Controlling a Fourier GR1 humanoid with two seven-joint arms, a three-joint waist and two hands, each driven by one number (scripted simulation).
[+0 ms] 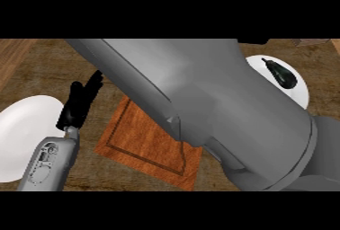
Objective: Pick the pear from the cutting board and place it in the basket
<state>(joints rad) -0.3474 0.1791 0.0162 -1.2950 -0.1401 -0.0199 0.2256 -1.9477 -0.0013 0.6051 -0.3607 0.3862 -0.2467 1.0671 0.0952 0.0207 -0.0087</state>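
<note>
Two plates flank the cutting board.

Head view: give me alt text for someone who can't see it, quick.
A grey right forearm fills most of the frame, crossing a wooden cutting board; its hand, the pear and the basket are not visible. The left hand rests open, fingers up, beside a white plate. Another white plate, at upper right, holds a dark object.

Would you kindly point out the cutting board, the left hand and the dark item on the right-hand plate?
cutting board [143,146]: head view, on its bare wooden face.
left hand [76,105]: head view, on its black palm.
dark item [282,74]: head view, on its body, lying on the white plate [302,92].
</note>
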